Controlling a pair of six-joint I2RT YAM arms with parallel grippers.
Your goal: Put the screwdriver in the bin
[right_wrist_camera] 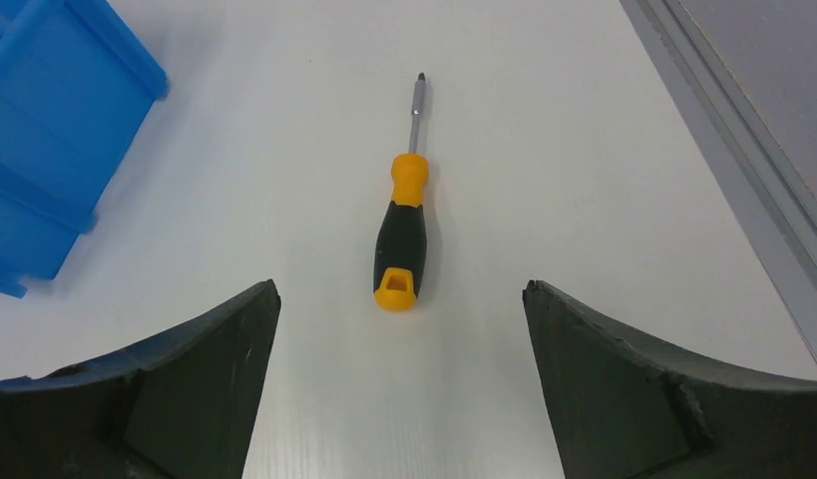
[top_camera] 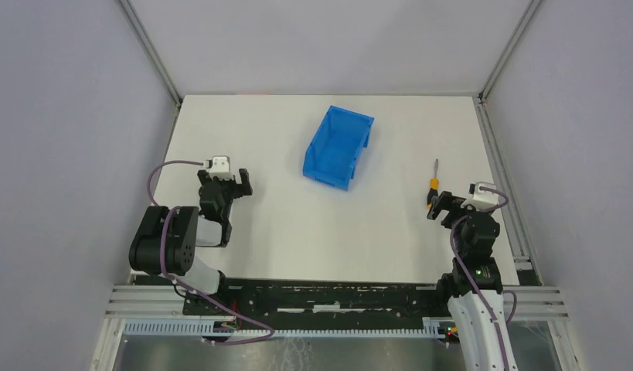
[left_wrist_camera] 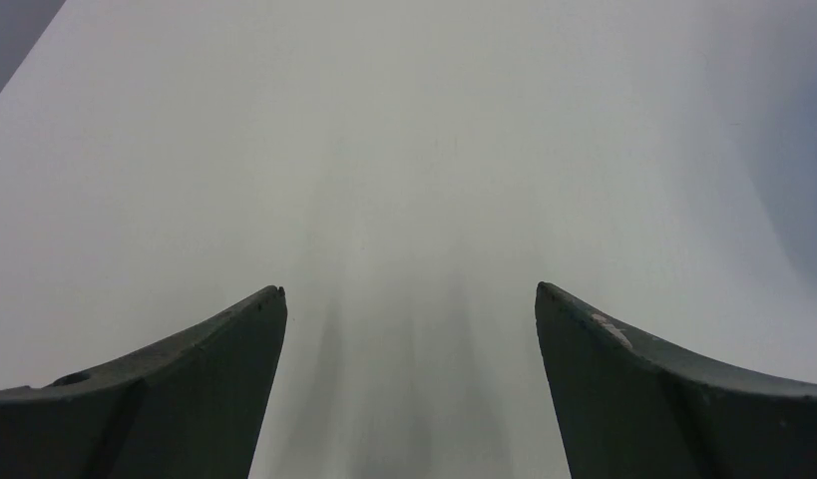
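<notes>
The screwdriver (top_camera: 433, 182), orange-and-black handle and thin metal shaft, lies flat on the white table at the right, tip pointing away. In the right wrist view the screwdriver (right_wrist_camera: 401, 232) lies just ahead of my open jaws, handle end nearest. My right gripper (top_camera: 443, 202) (right_wrist_camera: 399, 299) is open and empty, just behind the handle. The blue bin (top_camera: 338, 147) stands at the table's middle back; its corner shows in the right wrist view (right_wrist_camera: 45, 140). My left gripper (top_camera: 229, 184) (left_wrist_camera: 409, 294) is open and empty over bare table at the left.
Grey walls enclose the table on three sides. An aluminium rail (top_camera: 498, 154) runs along the right edge, close to the screwdriver. A black mounting bar (top_camera: 328, 297) lies along the near edge between the arm bases.
</notes>
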